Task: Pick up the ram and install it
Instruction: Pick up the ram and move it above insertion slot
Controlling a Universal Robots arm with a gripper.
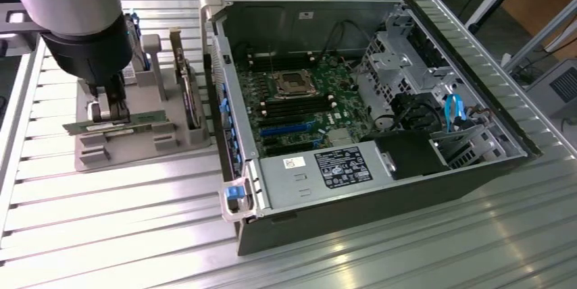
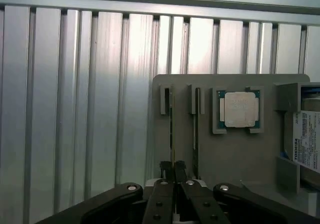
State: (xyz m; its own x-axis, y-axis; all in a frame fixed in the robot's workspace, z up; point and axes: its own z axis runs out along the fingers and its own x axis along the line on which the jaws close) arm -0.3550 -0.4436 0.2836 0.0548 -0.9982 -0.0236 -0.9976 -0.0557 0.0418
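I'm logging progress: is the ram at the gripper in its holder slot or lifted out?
Lifted out: the ram is held on edge above the gray holder, gripper closed on it.

TOSHIBA printed sideways on the white hard-drive label (image 2: 306, 139), power supply sticker (image 1: 342, 166) print illegible

Table (image 1: 108, 235) carries a holder (image 1: 171, 142) toward the exterior view's left, with an open computer case (image 1: 361, 225) just beside it on the exterior view's right and a motherboard (image 1: 307, 103) lying inside the case. The ram is lifted out of its slot in the holder, a second stick (image 2: 196, 124) stands in the neighbouring slot, then come a processor chip (image 2: 239, 108) in a recess and a hard drive (image 2: 306, 139) beyond it. The gripper (image 2: 172, 170) sits over the holder, its fingers pressed against both faces of the ram.
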